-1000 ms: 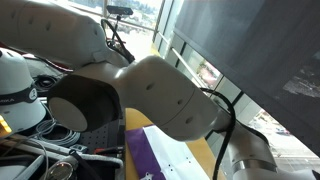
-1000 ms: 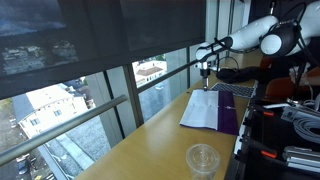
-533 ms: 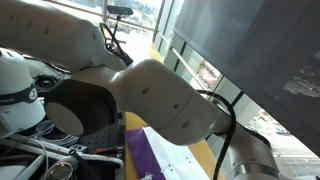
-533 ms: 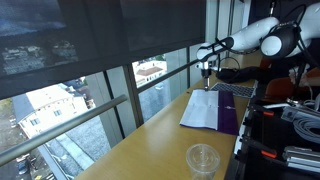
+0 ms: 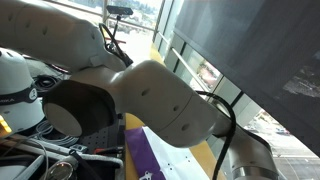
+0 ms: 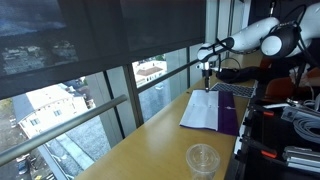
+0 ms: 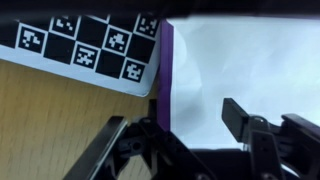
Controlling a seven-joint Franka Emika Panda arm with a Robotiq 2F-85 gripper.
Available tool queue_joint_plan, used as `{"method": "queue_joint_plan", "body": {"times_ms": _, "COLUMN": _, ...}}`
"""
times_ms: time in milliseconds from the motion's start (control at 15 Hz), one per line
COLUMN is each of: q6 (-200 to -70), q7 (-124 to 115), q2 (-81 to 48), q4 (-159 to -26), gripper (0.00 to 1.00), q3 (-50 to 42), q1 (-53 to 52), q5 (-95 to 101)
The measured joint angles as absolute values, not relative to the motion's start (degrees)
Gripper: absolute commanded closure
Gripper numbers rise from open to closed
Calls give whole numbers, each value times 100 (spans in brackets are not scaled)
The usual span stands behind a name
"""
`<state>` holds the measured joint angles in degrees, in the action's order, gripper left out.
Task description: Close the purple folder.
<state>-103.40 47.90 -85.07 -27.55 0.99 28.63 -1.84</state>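
Above the worktop's (image 6: 150, 130) far end, the pincer (image 6: 205, 72) hangs with jaws spread wide over the purple folder (image 6: 212, 110), which lies open, probably lining up to catch a cover. The wrist view shows the cover edge (image 7: 166, 70) at 12 o'clock and a checkered marker sheet (image 7: 90, 45) at 10 o'clock.

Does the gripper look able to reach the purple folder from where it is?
Probably yes: the gripper hangs above the purple folder's far end, jaws apart, and the wrist view shows nothing in between.
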Motion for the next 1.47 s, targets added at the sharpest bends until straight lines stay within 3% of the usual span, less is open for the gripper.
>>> {"method": "queue_joint_plan", "body": {"times_ms": 200, "q6": -10340, "q7": 4790, "q2": -8507, "q4": -2758, "gripper": 33, "q3": 118, "q1": 2863, "q5": -206}}
{"method": "queue_joint_plan", "body": {"times_ms": 733, "q6": -9989, "q7": 4900, "q2": -8460, "q4": -2564, "gripper": 99, "q3": 333, "q1": 2866, "q5": -482}}
{"method": "queue_joint_plan", "body": {"times_ms": 1000, "q6": -9965, "q7": 5035, "q2": -8418, "q4": -2567, "gripper": 100, "q3": 403, "q1": 2965, "q5": -635}}
{"method": "queue_joint_plan", "body": {"times_ms": 1067, "q6": -9934, "q7": 5069, "q2": -8401, "q4": -2567, "gripper": 74, "q3": 426, "q1": 3011, "q5": -676}}
{"method": "queue_joint_plan", "body": {"times_ms": 1133, "q6": -9890, "q7": 5118, "q2": -8386, "q4": -2566, "gripper": 73, "q3": 444, "q1": 3061, "q5": -706}}
{"method": "queue_joint_plan", "body": {"times_ms": 1467, "q6": -9874, "q7": 5404, "q2": -8378, "q4": -2567, "gripper": 38, "q3": 454, "q1": 3206, "q5": -713}}
